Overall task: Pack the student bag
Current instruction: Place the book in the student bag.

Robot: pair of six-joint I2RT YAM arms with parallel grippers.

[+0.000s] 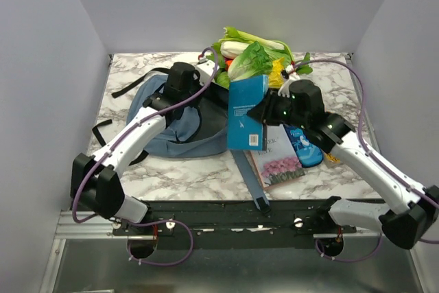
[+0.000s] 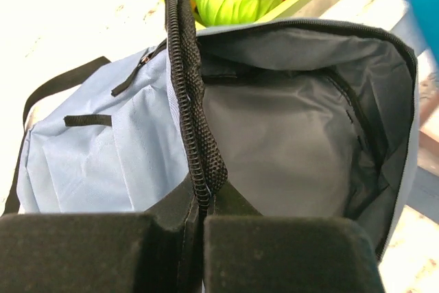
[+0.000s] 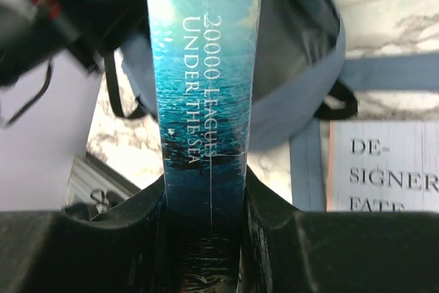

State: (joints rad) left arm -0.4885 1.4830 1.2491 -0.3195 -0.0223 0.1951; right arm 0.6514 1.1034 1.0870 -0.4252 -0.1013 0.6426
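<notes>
The grey-blue student bag (image 1: 175,141) lies left of centre on the marble table, its main compartment unzipped and gaping toward the right. My left gripper (image 2: 201,221) is shut on the bag's black zipper edge (image 2: 195,121), holding that flap up so the grey lining (image 2: 288,142) shows. In the top view the left gripper (image 1: 194,97) sits over the bag's upper part. My right gripper (image 3: 206,197) is shut on a blue book (image 3: 206,66) titled "20000 Leagues Under the Sea". It holds the book (image 1: 247,111) upright just right of the bag's opening (image 3: 302,66).
Toy vegetables in a tray (image 1: 254,53) stand at the back, close behind the bag. A flower-cover book (image 1: 278,162) and a blue pencil case (image 1: 305,147) lie under the right arm. A long blue strap (image 1: 250,176) runs toward the front edge.
</notes>
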